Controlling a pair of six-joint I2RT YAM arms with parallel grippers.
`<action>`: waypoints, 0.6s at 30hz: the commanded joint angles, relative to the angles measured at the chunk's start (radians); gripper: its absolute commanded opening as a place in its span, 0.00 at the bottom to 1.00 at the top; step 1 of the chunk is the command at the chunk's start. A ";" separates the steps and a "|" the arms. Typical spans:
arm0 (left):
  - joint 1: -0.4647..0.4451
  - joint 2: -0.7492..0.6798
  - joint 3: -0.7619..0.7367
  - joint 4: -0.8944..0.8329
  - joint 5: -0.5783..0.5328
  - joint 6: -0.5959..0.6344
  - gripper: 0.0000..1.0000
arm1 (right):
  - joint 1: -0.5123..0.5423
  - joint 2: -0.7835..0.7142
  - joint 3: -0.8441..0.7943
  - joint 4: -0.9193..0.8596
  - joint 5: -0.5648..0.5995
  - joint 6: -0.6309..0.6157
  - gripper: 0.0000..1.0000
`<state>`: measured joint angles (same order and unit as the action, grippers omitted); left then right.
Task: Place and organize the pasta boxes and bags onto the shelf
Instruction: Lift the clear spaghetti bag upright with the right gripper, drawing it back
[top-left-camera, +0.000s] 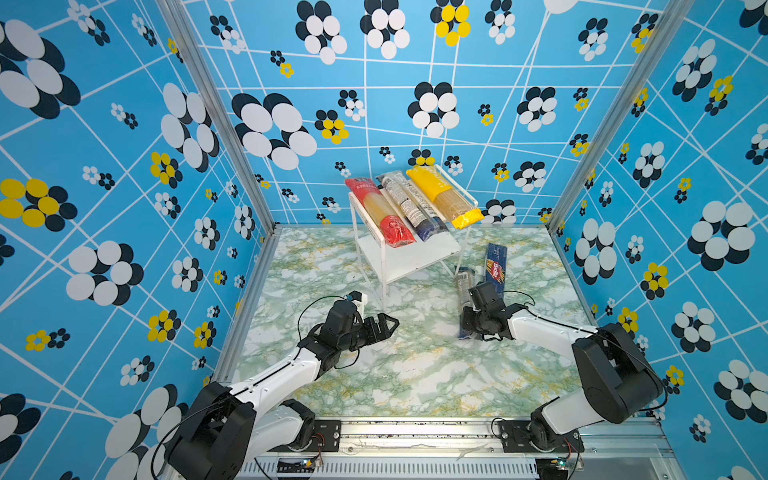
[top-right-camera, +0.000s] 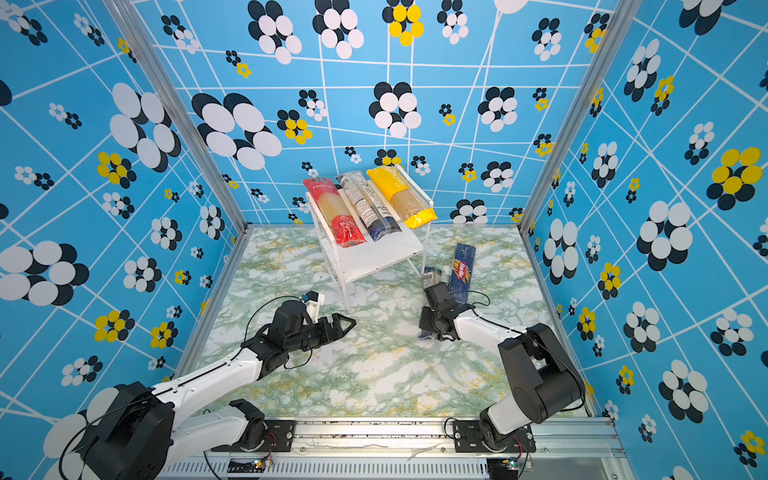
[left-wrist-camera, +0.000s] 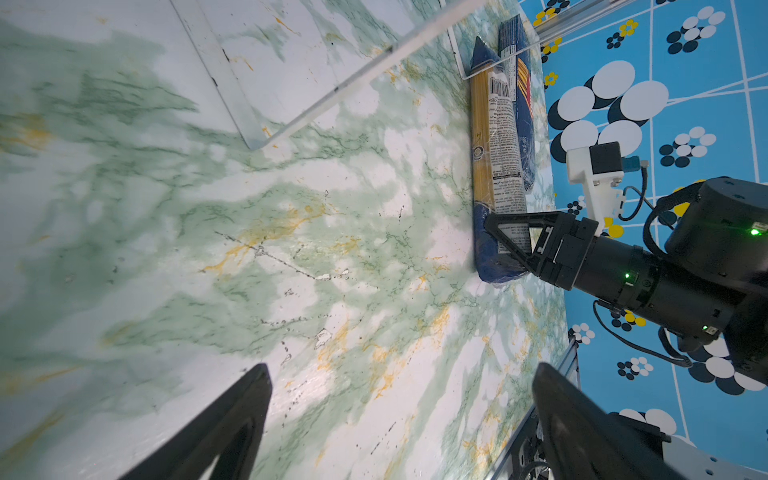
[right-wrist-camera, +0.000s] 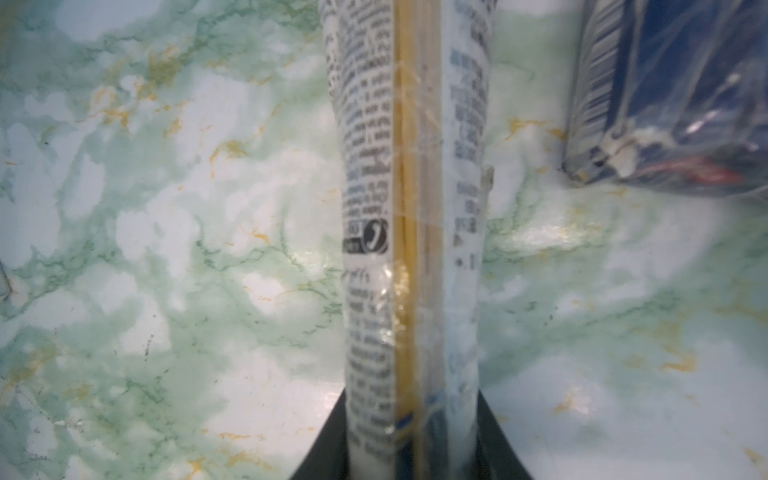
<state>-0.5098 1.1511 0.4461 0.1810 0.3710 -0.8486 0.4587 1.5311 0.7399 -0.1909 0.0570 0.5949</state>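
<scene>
My right pincer (left-wrist-camera: 511, 245) is clamped on the near, navy end of a clear pack (top-left-camera: 464, 286), at about three o'clock on the counter (top-left-camera: 395, 374); the box (top-left-camera: 494, 262) lies just beside that pack, on its three-o'clock side, pointing much the same way. My left pincer (top-left-camera: 388, 326) hangs over the counter's middle, fingers apart, holding nothing. The shelf (top-left-camera: 415, 257) stands at twelve o'clock. On its top board, side by side from nine to three, lie the red pack (top-left-camera: 384, 214), the second clear pack (top-left-camera: 409, 205) and the yellow pack (top-left-camera: 442, 197), near ends jutting past the six-o'clock edge.
</scene>
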 joint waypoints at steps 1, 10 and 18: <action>0.010 0.015 0.020 -0.004 0.016 0.002 0.99 | 0.035 -0.008 -0.062 -0.174 -0.123 0.002 0.00; 0.010 0.059 0.035 0.012 0.028 0.003 0.99 | 0.039 -0.132 -0.131 -0.207 -0.164 0.045 0.00; 0.010 0.092 0.034 0.044 0.040 0.003 0.99 | 0.056 -0.240 -0.201 -0.260 -0.183 0.052 0.00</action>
<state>-0.5098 1.2293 0.4541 0.1925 0.3935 -0.8486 0.5026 1.3075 0.5846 -0.3099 -0.0532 0.6361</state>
